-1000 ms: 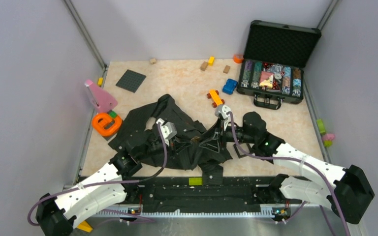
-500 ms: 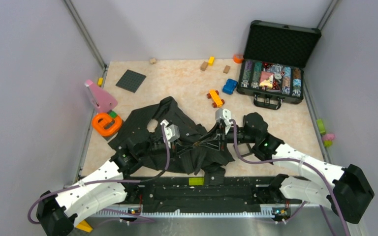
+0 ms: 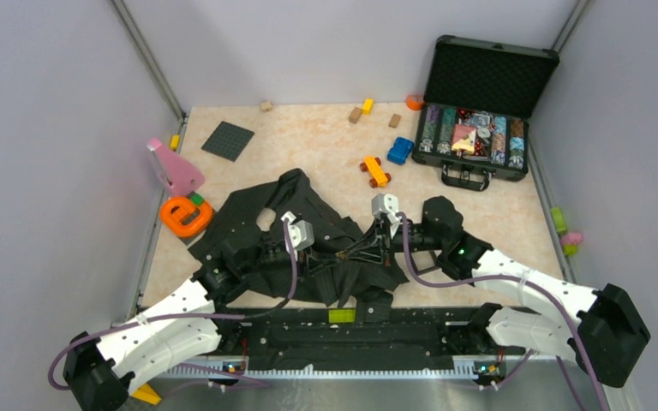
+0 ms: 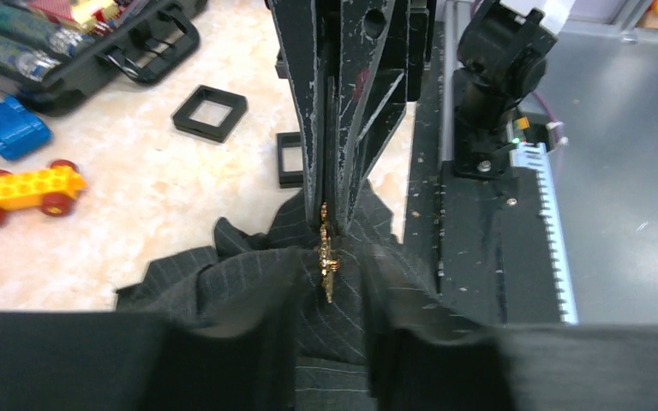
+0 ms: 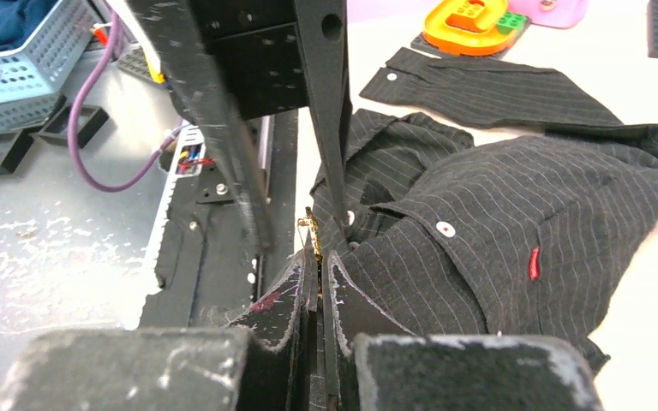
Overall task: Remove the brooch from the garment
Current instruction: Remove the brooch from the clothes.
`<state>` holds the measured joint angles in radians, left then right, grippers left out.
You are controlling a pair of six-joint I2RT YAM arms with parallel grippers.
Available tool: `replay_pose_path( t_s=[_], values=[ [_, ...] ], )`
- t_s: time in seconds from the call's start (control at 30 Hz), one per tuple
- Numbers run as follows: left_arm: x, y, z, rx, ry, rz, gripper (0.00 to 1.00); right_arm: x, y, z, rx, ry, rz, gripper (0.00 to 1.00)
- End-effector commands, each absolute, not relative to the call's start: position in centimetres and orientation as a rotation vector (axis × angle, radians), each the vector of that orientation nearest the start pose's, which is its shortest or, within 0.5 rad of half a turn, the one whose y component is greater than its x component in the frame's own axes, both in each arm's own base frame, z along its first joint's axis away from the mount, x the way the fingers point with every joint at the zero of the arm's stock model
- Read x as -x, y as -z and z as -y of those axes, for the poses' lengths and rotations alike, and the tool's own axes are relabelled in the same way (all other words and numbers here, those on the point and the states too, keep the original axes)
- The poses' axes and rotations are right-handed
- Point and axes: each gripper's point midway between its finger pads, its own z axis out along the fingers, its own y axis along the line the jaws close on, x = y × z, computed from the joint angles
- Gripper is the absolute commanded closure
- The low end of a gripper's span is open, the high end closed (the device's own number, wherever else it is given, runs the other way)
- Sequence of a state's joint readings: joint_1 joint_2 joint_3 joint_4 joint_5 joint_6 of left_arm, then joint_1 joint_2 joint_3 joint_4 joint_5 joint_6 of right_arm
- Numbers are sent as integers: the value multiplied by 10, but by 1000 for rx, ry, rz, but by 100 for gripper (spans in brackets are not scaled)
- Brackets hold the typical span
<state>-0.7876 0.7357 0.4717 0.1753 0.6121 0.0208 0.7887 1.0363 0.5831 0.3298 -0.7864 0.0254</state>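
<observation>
Left wrist view shows the brooch [image 4: 328, 261] held on edge in the air, free of the garment [image 4: 223, 278], its long axis running from 12 to 6 o'clock. The right gripper [image 4: 334, 201] reaches in from 12 o'clock, its fingers pinched together on the brooch's upper end. The left gripper [image 4: 330, 295] sits at 6 o'clock, jaws parted around the brooch's lower end and gripping nothing. Carrying the brooch away toward 12 o'clock therefore looks like the right arm's job.
</observation>
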Motion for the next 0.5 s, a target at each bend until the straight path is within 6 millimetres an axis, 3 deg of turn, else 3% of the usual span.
replay_pose_path(
  t_s=[0.0,0.2,0.47],
  values=[
    [-140,-257,273,-1058,1025,-1256,54,-153,-255,-315,1149,-1157,-1279,100],
    [-138,-250,260,-972,996,-1208,46,-152,-275,-306,1048,-1185,-1218,100],
    [-140,-248,264,-947,1031,-1208,51,-140,-285,-309,1041,-1279,-1157,100]
  ],
)
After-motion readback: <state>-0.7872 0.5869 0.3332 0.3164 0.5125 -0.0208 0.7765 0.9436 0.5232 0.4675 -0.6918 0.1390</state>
